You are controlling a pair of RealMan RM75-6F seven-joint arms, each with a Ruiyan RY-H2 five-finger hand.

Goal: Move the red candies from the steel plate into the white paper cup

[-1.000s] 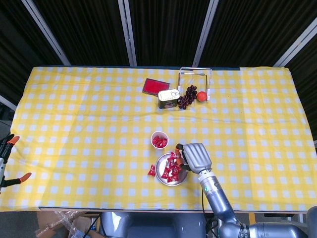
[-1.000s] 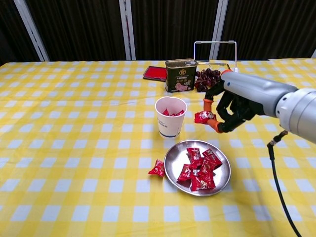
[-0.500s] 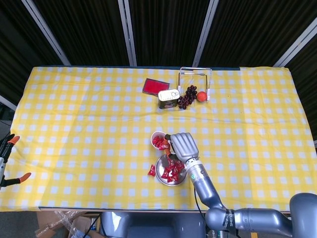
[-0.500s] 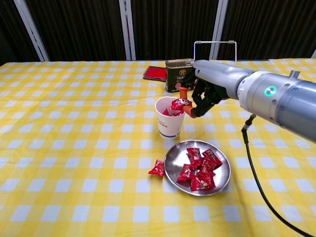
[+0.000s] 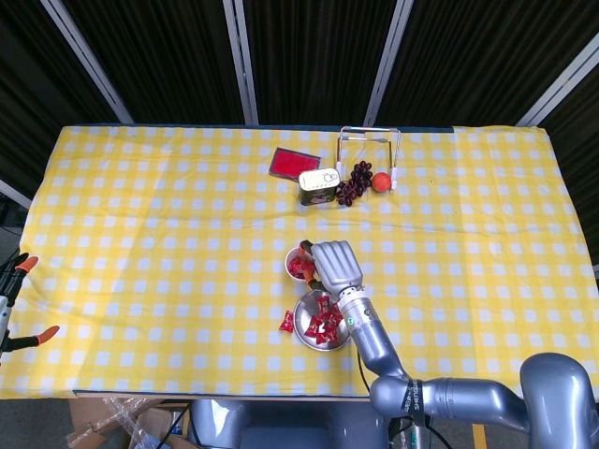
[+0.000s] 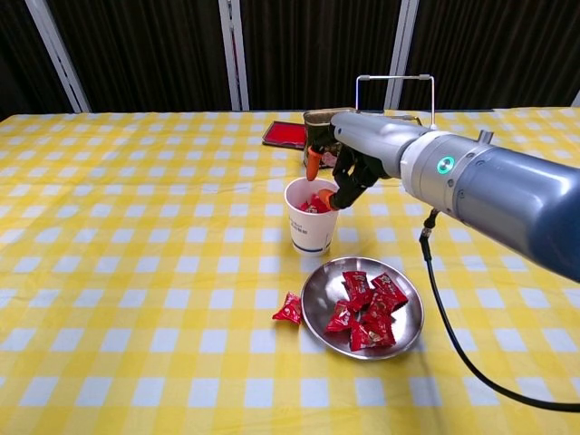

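Chest view shows the right hand (image 6: 343, 163) poised directly over the mouth of the white paper cup (image 6: 313, 217), its orange-tipped fingers (image 6: 314, 161) parted and pointing down. A red candy (image 6: 320, 201) sits at the cup's rim just below those fingertips; whether the fingers touch it or it lies free in the cup cannot be told from either view. More red wrappers show inside the cup.

Just in front of the cup lies the steel plate (image 6: 320, 294), with a pile of red candies (image 6: 364, 310) gathered toward its right half. One stray candy (image 6: 290, 309) lies on the yellow checked tablecloth (image 6: 136, 272), just beside the plate's left edge and apart from it.

From the head view, the right hand (image 5: 335, 265) covers the right part of the cup (image 5: 296, 263), with the plate (image 5: 305, 328) near the table's front edge below it.

Behind the cup stand a dark green food tin (image 6: 319, 122), a flat red box (image 6: 285, 134) to its left, and a wire rack (image 6: 395, 93); a bunch of dark grapes (image 5: 354, 182) and a small orange-red fruit (image 5: 381, 181) lie beside the tin. The left hand appears only in the head view, at its far left edge.
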